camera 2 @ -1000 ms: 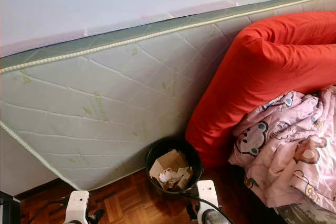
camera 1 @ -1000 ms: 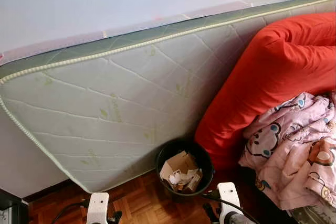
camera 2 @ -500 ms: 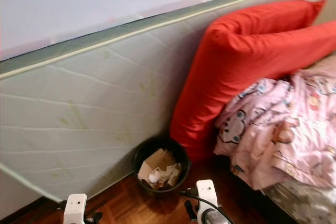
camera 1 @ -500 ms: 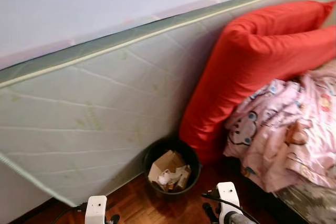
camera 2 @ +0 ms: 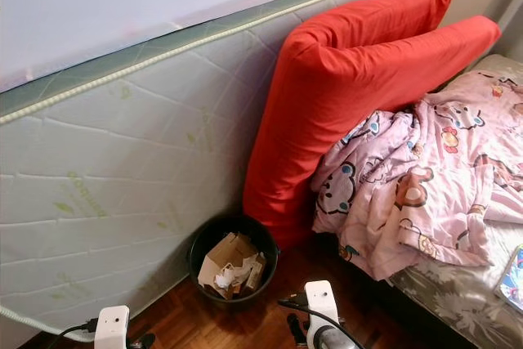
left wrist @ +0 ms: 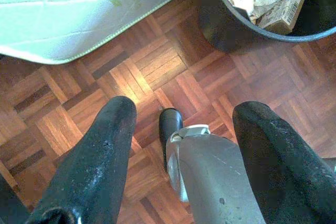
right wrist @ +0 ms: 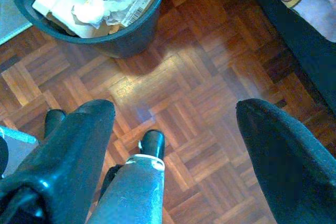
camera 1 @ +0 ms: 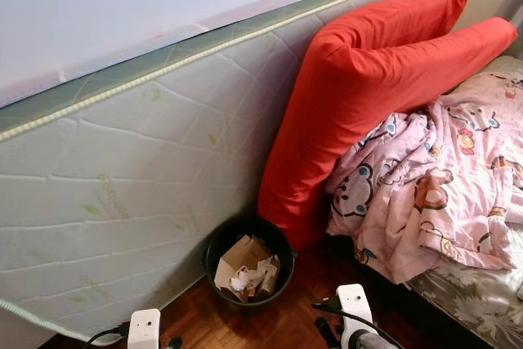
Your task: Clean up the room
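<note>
A round black plastic waste bin [camera 1: 248, 261] stands low and centre-left of the head views on the dark wood parquet floor [left wrist: 157, 72], holding torn brown cardboard pieces [camera 1: 242, 254] and crumpled white paper [right wrist: 100, 8]. It sits against a quilted white mattress with green piping [camera 1: 139, 202] that leans on the pale wall [camera 1: 122, 6] across the left and upper frame. Beside the bin, one long folded red cushion slants up toward the upper right. A crumpled pink cartoon-print blanket [camera 1: 425, 194] spills over the bed's grey floral sheet [camera 1: 466, 300] at right. The left gripper [left wrist: 184, 129] and right gripper [right wrist: 173, 129] both hang over bare parquet near the bin, each with its black fingers spread apart and holding nothing.
</note>
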Robot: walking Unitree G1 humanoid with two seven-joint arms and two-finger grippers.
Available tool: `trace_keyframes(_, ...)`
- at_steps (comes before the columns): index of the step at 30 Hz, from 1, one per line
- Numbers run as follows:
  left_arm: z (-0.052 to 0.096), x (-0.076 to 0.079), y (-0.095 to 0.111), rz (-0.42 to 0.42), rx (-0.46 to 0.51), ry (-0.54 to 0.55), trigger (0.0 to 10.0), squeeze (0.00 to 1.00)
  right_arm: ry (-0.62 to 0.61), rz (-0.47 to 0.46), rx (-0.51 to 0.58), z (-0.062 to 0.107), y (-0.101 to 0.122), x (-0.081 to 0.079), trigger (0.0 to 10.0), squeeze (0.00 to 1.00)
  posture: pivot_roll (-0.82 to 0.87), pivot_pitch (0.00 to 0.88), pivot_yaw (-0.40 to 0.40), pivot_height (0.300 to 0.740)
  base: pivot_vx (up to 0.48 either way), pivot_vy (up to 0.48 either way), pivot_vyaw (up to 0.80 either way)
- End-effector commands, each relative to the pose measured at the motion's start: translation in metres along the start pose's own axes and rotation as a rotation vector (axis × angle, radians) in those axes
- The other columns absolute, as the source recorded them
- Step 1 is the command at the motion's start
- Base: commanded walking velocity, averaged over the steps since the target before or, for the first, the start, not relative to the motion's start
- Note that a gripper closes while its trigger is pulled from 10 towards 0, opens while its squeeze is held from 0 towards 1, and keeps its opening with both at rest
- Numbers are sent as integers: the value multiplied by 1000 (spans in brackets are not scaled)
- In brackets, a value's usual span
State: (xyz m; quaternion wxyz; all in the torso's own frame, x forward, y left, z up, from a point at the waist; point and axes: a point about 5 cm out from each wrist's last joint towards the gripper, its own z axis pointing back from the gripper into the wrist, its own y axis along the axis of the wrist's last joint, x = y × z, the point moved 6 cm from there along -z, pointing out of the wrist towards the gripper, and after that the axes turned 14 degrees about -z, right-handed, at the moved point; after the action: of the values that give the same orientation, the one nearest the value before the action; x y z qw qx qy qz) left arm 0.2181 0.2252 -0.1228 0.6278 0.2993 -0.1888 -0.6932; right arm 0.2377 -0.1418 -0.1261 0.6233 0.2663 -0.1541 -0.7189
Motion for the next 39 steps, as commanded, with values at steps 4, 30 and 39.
trace_keyframes(4,1,1,-5,-9,-16,-1,10000,0,-6,0,-1,1,-2,2,10000,0,25,44,-56,734,0,-245,0)
trace_keyframes(30,0,0,1,-10,1,5,10000,0,-6,-4,4,0,0,2,10000,0,29,72,-59,734,0,-399,-188)
trace_keyframes(39,-1,1,3,-12,7,2,10000,0,-8,-3,4,0,0,2,10000,0,29,71,-60,734,0,-389,0)
